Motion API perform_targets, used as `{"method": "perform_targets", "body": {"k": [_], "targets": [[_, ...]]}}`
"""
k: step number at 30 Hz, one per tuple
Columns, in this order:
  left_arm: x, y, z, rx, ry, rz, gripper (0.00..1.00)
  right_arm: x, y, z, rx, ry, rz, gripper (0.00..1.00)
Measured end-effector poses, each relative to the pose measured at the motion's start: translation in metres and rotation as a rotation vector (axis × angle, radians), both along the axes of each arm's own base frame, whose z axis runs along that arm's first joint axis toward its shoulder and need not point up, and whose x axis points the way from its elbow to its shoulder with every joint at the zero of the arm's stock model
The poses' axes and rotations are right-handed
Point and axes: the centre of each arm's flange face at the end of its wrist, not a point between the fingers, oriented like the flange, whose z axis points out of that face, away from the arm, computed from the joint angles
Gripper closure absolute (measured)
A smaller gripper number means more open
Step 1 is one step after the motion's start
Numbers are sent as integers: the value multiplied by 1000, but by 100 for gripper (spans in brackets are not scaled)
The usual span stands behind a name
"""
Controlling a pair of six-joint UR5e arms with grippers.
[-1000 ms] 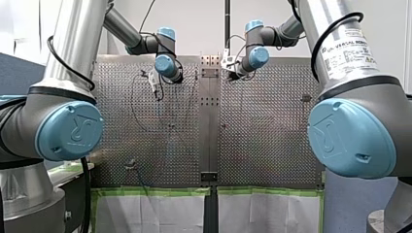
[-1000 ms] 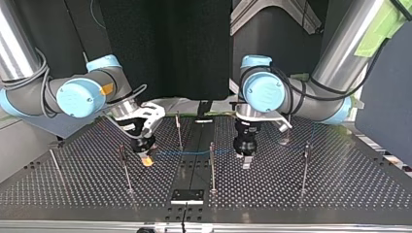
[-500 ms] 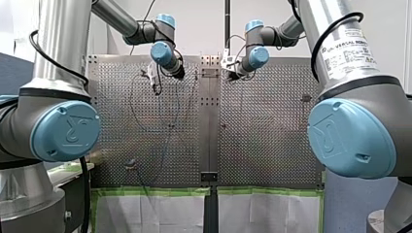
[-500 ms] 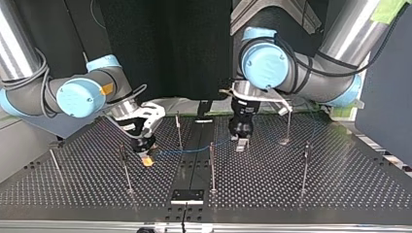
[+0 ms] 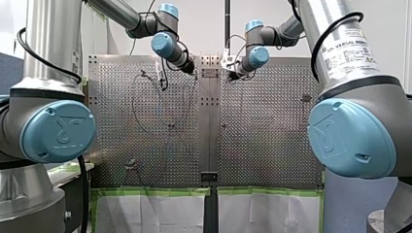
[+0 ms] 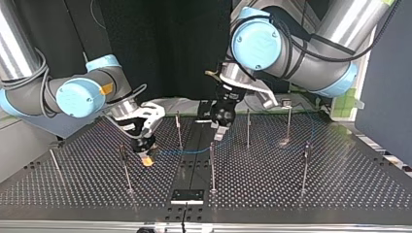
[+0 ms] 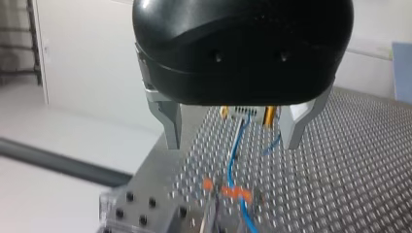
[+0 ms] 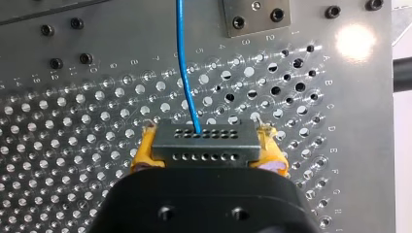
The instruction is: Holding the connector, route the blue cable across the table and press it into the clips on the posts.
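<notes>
Right wrist view: the right hand [image 8: 205, 151] clamps the connector [image 8: 204, 141]; left wrist view: the left hand [image 7: 232, 144] hangs open over the cable [image 7: 230, 165], which needs tension and centring above the clip [image 7: 236, 192] before pressing.

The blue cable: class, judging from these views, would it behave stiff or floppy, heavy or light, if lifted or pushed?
Probably floppy: the blue cable curves as it leaves the connector in my right gripper, and also bends in the left wrist view. Likely light, being a thin single strand. A push would probably bow it, not slide it.
</notes>
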Motion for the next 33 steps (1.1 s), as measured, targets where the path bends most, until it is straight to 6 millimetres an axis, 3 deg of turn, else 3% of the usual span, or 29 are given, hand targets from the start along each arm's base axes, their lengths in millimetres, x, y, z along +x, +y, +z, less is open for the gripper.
{"method": "perform_targets", "body": {"k": [9, 17, 33], "targets": [[-10, -36, 8, -35, -65, -19, 0, -3, -3, 0, 1, -2, -6, 100], [-10, -66, 1, 15, -39, -13, 0, -5, -4, 0, 2, -3, -8, 100], [40, -81, -12, 77, -6, 91, 0, -5, -5, 0, 2, -4, -8, 100]]}}
